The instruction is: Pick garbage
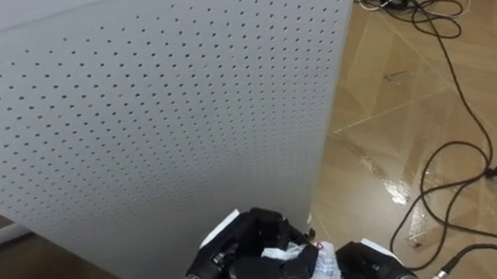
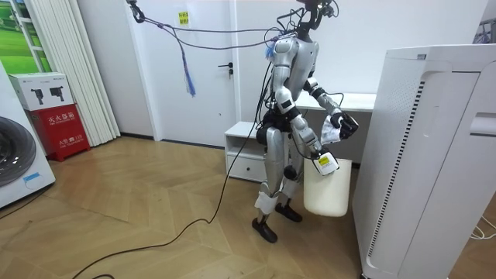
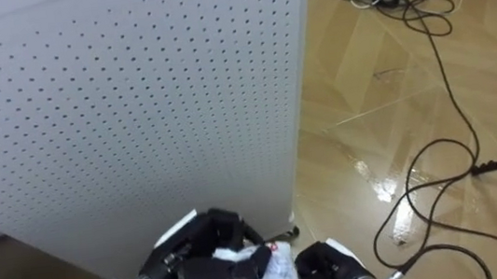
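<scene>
Panel (image 1: 132, 106) of white perforated sheet takes the upper left and centre of the eye views, the side of a tall white unit that the robot faces in the room view. Below it, at the bottom edge left of centre, the left hand (image 1: 252, 252) comes in from the lower left with its dark fingers curled over the garbage (image 1: 316, 277), a crumpled wad of white paper or wrapper. The wad sits just right of that hand's palm and touches it, so the left hand is the one holding it. Its lower part is cut off by the bottom edge. It is a bunched lump with no clear long axis, and it points no particular way.

Right of the wad and pressed against it is the right hand (image 1: 367, 271). I cannot tell whether that hand grips or merely steadies.

Further right lies bare wooden floor (image 1: 399, 141), crossed by a black cable (image 1: 452, 69).

In the room view a white bin (image 2: 325, 190) shows directly beneath both hands. The coming move probably turns on that: the wad is above the bin's mouth, so dropping it should need little more than a release. I cannot tell whether the bin hangs or stands.
</scene>
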Robot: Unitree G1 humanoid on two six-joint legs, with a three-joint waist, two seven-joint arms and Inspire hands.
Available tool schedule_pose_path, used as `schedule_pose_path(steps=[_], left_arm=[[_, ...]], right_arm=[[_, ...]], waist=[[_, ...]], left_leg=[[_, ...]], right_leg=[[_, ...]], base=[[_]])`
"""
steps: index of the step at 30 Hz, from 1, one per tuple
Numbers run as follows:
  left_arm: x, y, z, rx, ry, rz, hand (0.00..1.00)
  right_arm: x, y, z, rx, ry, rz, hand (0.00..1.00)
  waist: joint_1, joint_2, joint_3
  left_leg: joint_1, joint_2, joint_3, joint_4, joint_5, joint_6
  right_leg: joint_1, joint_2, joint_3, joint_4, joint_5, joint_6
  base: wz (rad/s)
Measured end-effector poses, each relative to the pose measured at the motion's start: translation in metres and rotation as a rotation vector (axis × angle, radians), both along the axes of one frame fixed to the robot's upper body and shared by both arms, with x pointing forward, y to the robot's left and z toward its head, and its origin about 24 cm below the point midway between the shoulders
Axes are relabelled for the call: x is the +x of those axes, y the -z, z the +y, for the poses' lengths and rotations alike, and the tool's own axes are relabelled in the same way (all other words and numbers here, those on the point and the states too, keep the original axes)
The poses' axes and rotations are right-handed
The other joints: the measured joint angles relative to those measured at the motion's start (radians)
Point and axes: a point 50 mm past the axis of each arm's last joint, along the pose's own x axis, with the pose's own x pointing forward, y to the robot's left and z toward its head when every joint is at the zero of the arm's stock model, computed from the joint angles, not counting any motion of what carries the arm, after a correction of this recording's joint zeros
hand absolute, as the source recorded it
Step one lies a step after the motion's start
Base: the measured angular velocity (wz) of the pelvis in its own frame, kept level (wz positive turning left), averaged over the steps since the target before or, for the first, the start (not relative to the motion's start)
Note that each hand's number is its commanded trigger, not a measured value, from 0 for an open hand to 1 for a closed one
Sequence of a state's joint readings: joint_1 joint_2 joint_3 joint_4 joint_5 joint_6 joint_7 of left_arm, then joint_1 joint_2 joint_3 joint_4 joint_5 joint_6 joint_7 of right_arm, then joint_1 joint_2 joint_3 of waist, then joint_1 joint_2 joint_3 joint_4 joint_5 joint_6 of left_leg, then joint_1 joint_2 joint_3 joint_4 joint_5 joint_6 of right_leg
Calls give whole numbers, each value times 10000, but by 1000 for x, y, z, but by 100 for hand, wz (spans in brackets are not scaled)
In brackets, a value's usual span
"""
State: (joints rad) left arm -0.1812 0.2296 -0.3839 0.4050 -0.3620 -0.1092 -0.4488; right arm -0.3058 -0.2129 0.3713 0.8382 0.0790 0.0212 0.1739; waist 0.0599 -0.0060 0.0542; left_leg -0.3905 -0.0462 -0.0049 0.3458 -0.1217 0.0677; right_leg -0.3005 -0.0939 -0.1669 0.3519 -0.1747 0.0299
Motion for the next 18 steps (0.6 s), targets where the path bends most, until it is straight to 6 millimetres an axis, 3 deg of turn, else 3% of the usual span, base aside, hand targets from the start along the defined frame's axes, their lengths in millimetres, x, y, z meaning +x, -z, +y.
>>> schedule_pose_path(steps=[2,3,5,6,18], left_arm=[[-1,1,-1,62,136,37,100],[-2,2,-1,71,161,57,93],[-3,5,-3,86,235,204,53],[-4,6,-4,101,260,239,0],[-10,16,-7,319,710,658,0]], right_arm=[[0,0,0,25,-29,-25,100],[0,0,0,27,-30,-49,100],[1,-1,0,3,14,-171,100],[1,-1,0,-9,27,-202,100],[2,-2,-1,-24,113,-258,100]], waist=[[0,0,-1],[0,0,-1],[-2,-12,-8],[-2,-13,-9],[3,-30,-21]], left_leg=[[-11,-3,-6,-14,0,0],[-11,-5,-5,-14,0,0],[-6,-3,3,3,1,1],[-6,-2,5,4,1,1],[29,-7,-14,50,1,2]], right_leg=[[-3,-1,-3,6,0,0],[-3,-2,-3,7,0,0],[3,2,-2,7,0,0],[2,4,-3,7,0,0],[0,-20,-35,121,-1,0]], base=[[0],[0],[0],[0],[0]])
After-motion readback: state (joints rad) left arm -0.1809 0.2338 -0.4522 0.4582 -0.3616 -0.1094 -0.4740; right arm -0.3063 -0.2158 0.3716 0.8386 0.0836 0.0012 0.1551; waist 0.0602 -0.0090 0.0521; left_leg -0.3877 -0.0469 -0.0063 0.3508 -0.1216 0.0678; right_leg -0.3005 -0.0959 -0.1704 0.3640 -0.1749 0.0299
